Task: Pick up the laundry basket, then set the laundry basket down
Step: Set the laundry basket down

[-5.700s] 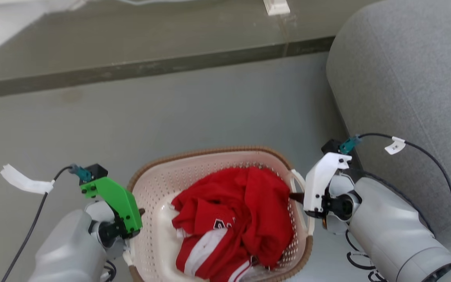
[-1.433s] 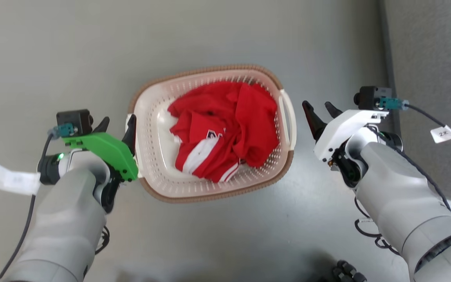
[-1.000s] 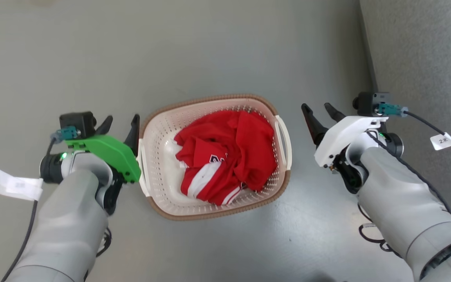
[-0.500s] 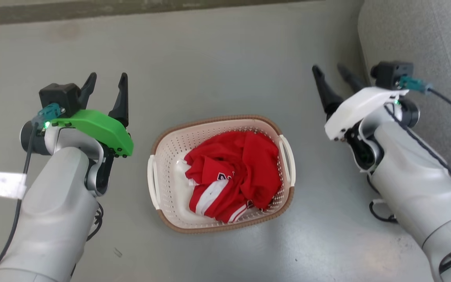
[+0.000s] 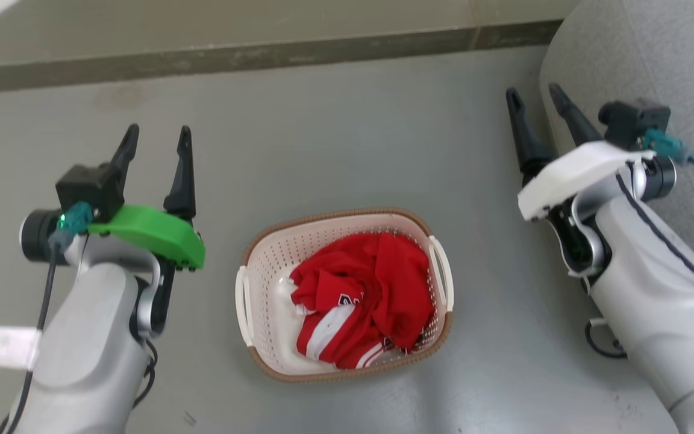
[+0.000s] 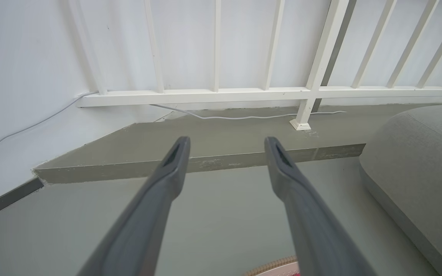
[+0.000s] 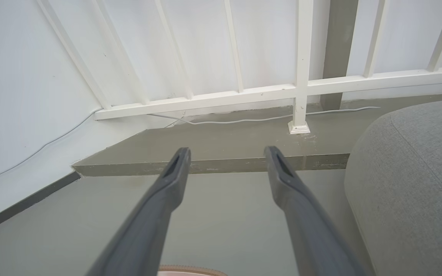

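Laundry basket (image 5: pixel 336 216) upright on floor (image 5: pixel 347 138), mid-floor, well short of ledge (image 5: pixel 262 27) at far edge; red garment (image 5: pixel 371 289) inside; left gripper (image 5: pixel 159 129), right gripper (image 5: pixel 532 90) both spread, empty, well apart from handles; risk: right forearm near grey sofa (image 5: pixel 624 48), careless swing could brush it.

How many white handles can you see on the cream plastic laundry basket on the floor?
2. The left white handle is on the left side of the oval cream perforated plastic laundry basket; the right white handle is on its right side. None appears hidden.
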